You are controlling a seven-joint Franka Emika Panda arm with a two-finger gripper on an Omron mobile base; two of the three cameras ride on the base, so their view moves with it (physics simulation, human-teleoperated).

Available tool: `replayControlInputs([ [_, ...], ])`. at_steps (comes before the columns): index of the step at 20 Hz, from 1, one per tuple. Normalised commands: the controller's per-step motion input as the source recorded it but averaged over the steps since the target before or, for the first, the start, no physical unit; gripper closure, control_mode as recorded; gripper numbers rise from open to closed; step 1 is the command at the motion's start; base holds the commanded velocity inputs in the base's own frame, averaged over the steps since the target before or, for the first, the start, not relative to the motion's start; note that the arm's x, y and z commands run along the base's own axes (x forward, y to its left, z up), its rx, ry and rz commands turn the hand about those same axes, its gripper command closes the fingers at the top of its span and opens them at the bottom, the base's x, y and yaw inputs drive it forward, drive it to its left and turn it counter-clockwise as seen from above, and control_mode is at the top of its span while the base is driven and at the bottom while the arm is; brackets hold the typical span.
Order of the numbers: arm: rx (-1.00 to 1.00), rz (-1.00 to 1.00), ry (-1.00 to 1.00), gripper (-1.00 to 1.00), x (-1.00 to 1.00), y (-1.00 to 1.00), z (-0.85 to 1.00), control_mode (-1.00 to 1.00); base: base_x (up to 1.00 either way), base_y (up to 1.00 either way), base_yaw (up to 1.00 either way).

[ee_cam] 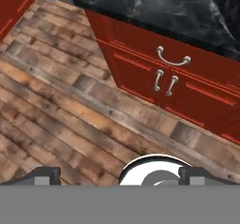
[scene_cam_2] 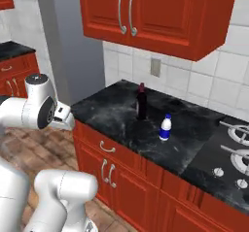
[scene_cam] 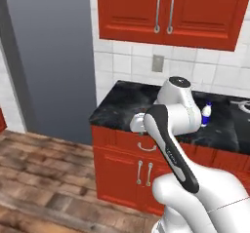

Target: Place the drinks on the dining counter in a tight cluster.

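Note:
A dark wine bottle with a red top stands upright on a black white-veined counter that carries stove burners. A small blue-and-white bottle with a blue cap stands a little to its right, apart from it. The dining counter is out of view. My gripper is open and empty, with its fingertips far apart. It points down at the wooden floor in front of the counter's left front corner. The hand hangs off that corner, well short of both bottles.
Stove burners sit in the counter's right end. Red lower cabinets with metal handles face me, and red upper cabinets hang above. A tall grey panel stands left of the counter. Wooden floor lies open below.

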Motion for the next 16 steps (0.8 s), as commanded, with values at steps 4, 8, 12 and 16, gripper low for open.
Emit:
replayControlInputs([
  [4,0.0,0.0,0.0,-1.0,0.0,0.0,0.0,1.0,0.16,0.17,-0.87],
  [8,0.0,0.0,0.0,-1.0,0.0,0.0,0.0,1.0,0.24,0.21,-0.82],
  [12,0.0,0.0,0.0,-1.0,0.0,0.0,0.0,1.0,0.34,0.24,-0.64],
  [16,0.0,0.0,0.0,-1.0,0.0,0.0,0.0,1.0,0.56,0.14,-0.17],
])
